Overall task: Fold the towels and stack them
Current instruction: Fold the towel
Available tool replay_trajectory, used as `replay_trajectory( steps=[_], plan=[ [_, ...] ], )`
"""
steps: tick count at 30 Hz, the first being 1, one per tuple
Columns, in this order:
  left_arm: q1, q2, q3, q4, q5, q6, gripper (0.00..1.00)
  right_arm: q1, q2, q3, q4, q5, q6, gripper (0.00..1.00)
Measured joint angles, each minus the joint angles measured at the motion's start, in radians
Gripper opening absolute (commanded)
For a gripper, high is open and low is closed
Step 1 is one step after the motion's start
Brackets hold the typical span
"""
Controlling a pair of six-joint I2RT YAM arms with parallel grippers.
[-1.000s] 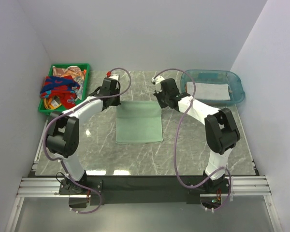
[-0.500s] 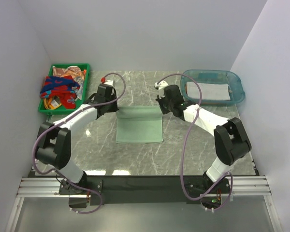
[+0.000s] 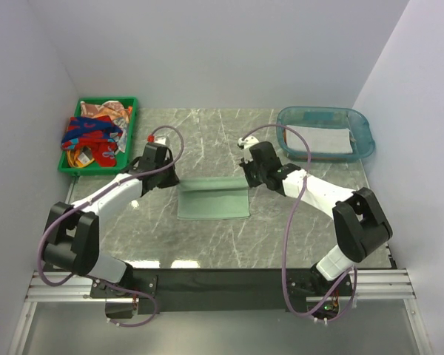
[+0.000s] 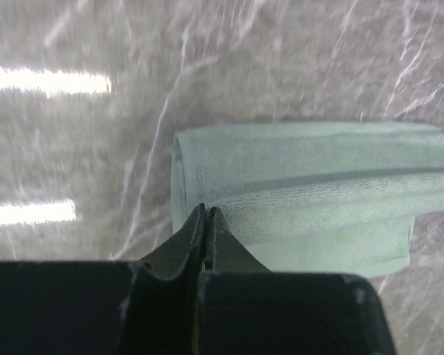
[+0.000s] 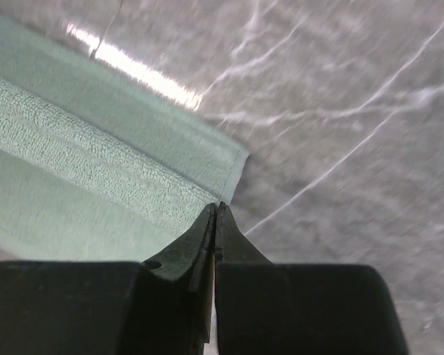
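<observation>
A sage green towel [image 3: 213, 203] lies mid-table, its far edge lifted and curling toward the near side. My left gripper [image 3: 175, 182] is shut on the towel's far left corner, and in the left wrist view the towel [image 4: 303, 196] rolls away from the pinched tips of that gripper [image 4: 207, 210]. My right gripper [image 3: 246, 182] is shut on the far right corner. The right wrist view shows the gripper [image 5: 217, 207] nipping the hem of the towel [image 5: 96, 177]. More towels [image 3: 95, 134], red, blue and orange, are heaped at the far left. A whitish towel [image 3: 322, 139] lies flat at the far right.
The coloured towels sit in a green plastic tray [image 3: 107, 100] by the left wall. The whitish one rests in a clear blue tub [image 3: 365, 132] at the far right corner. Grey marble tabletop [image 3: 214, 244] stretches between the towel and the arm bases.
Both grippers have drawn toward the near edge with the towel's far edge held, so the green towel looks shorter and its back half folds over the front.
</observation>
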Motion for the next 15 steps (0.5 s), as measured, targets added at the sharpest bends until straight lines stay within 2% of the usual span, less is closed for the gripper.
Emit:
replay_trajectory(
  steps=[7, 15],
  plan=[
    [0.0, -0.05, -0.065, -0.013, 0.02, -0.055, 0.01, 0.014, -0.016, -0.024, -0.039, -0.015, 0.058, 0.0],
    [0.0, -0.082, -0.069, -0.048, 0.036, -0.076, 0.01, 0.014, -0.063, -0.024, -0.087, -0.024, 0.093, 0.0]
  ],
)
